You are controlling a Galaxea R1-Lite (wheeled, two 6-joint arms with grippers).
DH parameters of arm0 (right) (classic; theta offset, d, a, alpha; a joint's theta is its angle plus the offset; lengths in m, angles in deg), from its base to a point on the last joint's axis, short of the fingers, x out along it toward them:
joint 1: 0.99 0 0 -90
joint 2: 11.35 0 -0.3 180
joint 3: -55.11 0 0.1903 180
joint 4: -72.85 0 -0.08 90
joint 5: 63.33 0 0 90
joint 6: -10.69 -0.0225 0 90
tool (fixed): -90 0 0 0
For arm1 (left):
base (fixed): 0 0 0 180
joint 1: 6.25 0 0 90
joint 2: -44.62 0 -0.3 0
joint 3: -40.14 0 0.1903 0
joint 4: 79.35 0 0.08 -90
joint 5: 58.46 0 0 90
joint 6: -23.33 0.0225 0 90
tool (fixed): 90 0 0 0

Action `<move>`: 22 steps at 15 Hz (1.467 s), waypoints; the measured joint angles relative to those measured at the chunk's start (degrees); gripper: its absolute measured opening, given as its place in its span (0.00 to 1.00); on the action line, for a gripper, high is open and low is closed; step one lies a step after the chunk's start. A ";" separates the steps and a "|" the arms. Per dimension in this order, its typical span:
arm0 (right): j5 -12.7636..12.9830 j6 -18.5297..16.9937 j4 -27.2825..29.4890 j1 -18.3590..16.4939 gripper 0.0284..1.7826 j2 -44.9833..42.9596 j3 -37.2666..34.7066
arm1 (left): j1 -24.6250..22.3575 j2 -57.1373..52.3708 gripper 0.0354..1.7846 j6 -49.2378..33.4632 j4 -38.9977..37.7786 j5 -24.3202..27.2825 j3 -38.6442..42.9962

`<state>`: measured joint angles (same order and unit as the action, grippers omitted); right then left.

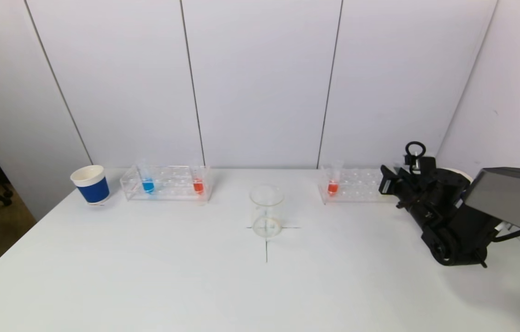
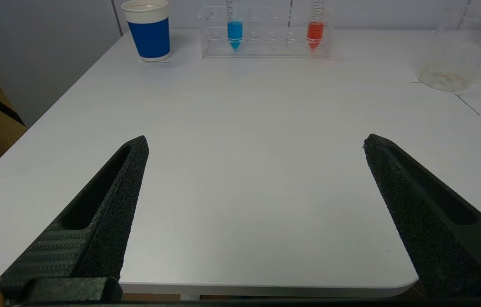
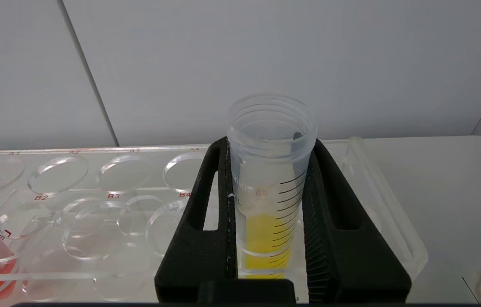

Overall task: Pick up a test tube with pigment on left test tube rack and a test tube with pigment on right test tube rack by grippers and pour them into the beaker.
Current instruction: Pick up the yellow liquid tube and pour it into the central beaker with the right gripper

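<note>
Gripping clear graduated test tube of yellow pigment (image 3: 269,204) in right gripper (image 3: 268,213), at clear acrylic right rack (image 3: 95,200). Left gripper (image 2: 255,145) spread wide above white table (image 2: 244,128).

Table layout, racks flanking beaker.

Beaker (image 1: 266,210) sits mid-table (image 1: 149,276) on a marked cross. Left test tube rack (image 1: 166,183) stands behind and to its left, holding two filled tubes, one at each end (image 1: 148,180) (image 1: 197,180). Paper cup (image 1: 90,184) just left of that rack. Right test tube rack (image 1: 352,185) behind and right of beaker, one filled tube (image 1: 333,182) at its left end. Right gripper (image 3: 266,238) at that rack's right end, around another filled tube (image 3: 269,187).
</note>
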<state>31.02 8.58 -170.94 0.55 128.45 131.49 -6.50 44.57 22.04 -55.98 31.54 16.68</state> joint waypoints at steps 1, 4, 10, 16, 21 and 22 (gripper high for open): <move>0.00 0.13 0.02 -0.02 0.27 -0.20 0.00 | 0.00 0.00 0.99 0.00 0.00 0.00 0.00; 0.00 0.35 0.00 -0.11 0.27 -1.05 -0.22 | 0.00 0.00 0.99 0.00 0.00 0.02 0.00; 0.02 0.44 -0.02 -0.16 0.27 -3.17 -0.85 | 0.00 0.00 0.99 0.00 0.00 0.00 0.00; 0.05 0.51 -0.02 -0.16 0.27 -5.44 -1.52 | 0.00 0.00 0.99 0.00 0.00 0.02 0.00; 0.00 1.32 0.00 -0.02 0.27 -7.89 -1.93 | 0.00 0.00 0.99 0.00 0.00 0.02 0.00; -0.04 1.49 0.16 -0.02 0.27 -8.29 -1.93 | -0.02 0.00 0.99 -0.02 0.00 0.00 0.00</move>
<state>30.99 10.06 -170.78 0.52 120.17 129.56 -6.52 44.57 22.01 -55.98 31.54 16.68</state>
